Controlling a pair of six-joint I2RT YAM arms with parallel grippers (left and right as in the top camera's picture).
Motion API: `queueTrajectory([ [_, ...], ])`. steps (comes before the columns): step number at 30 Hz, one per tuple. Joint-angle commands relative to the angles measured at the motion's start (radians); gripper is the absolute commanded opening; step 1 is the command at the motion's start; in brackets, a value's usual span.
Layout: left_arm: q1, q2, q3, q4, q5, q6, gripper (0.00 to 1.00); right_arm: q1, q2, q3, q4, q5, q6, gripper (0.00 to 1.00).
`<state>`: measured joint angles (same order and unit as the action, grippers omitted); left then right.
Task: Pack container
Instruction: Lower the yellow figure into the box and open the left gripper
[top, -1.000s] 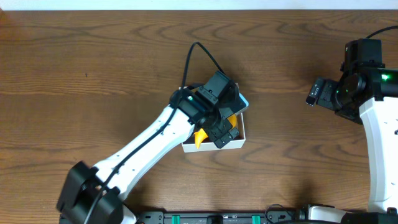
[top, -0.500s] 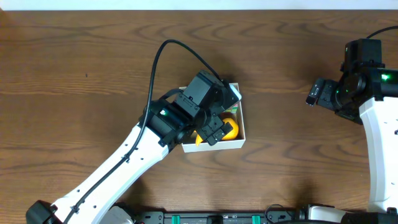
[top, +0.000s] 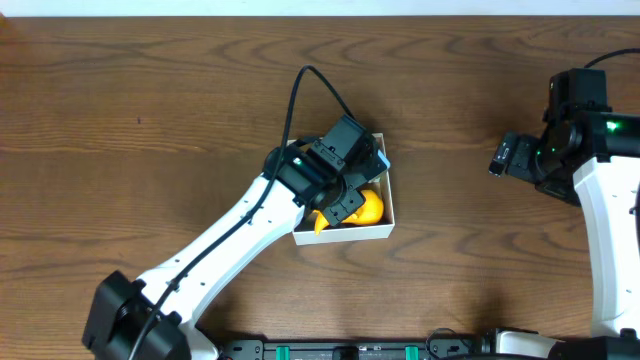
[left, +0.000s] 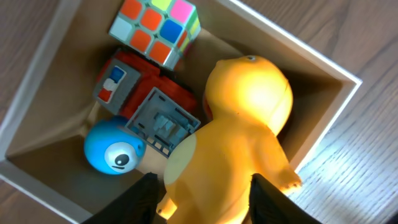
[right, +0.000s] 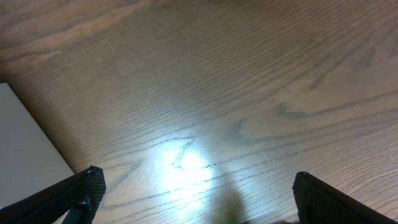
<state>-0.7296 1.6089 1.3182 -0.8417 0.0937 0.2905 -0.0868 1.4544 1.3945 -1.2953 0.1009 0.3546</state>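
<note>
- The left arm (top: 230, 235) is reaching from the bottom-left edge towards the middle of the wooden surface (top: 150, 120).
- The left end effector (left: 202, 193) is hanging over the container (top: 350, 235). Its two dark fingers (left: 146, 199) are straddling the lower body of a yellow figure (left: 242, 124). I cannot tell whether they are pressing on it or standing just clear.
- The container is sitting near the middle of the surface, partly hidden under that end effector in the overhead view.
- Inside it, a colour cube (left: 157, 28) is lying in one corner, touching a red and grey toy (left: 143, 99).
- A blue ball with one eye (left: 113, 147) is resting just beside that toy.
- The yellow figure is filling the rest of the box, and its feet are reaching the white wall.
- The right end effector (right: 198, 186) is hovering over bare wood at the far right, well apart from the container. Its fingers are spreading wide with nothing between them.
</note>
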Motion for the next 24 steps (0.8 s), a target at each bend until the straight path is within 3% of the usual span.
queueTrajectory([
  [1, 0.005, 0.027, 0.008, -0.005, -0.012, 0.005, 0.36, -0.005, -0.001, -0.014, 0.009, -0.004, -0.012, 0.99],
  [4, 0.013, 0.045, 0.008, -0.006, -0.012, 0.005, 0.2, -0.005, -0.001, -0.015, 0.013, -0.004, -0.012, 0.99],
  [8, 0.02, 0.06, 0.007, -0.006, -0.012, 0.005, 0.14, -0.005, -0.001, -0.015, 0.013, -0.004, -0.012, 0.99],
  [24, 0.019, 0.135, -0.059, -0.017, 0.056, -0.027, 0.12, -0.005, -0.001, -0.015, 0.021, -0.004, -0.012, 0.99],
])
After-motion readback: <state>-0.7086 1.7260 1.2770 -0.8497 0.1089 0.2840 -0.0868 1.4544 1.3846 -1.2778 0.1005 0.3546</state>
